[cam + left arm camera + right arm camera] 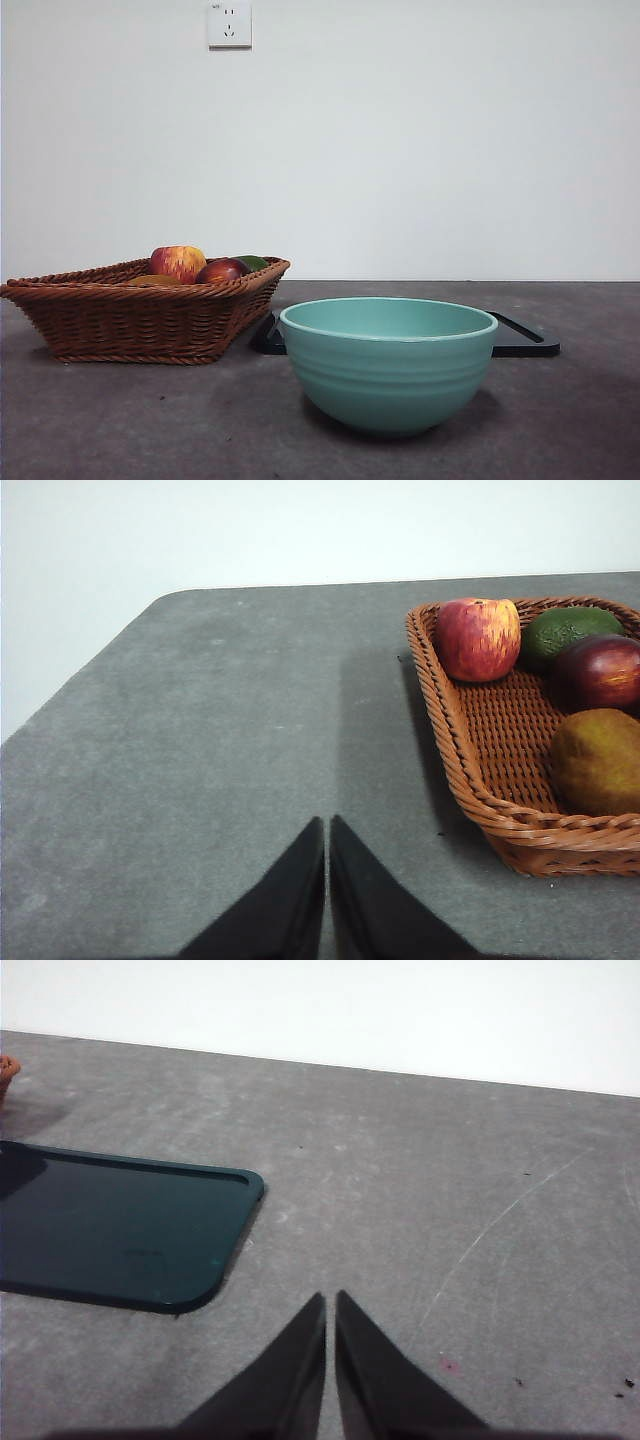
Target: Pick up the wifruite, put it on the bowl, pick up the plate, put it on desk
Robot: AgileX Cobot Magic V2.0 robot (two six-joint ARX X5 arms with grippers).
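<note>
Wifruite in basket, beside dark red fruit.

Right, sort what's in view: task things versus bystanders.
For the job: wifruite, bowl, dark plate, desk, left gripper, right gripper.
Lying about: wicker basket, apple, dark red fruit, green fruit, wall socket.

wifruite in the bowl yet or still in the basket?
Still in the basket: the left wrist view shows the wifruite lying in it near the dark red fruit. The bowl stands apart; its inside is hidden.
</note>
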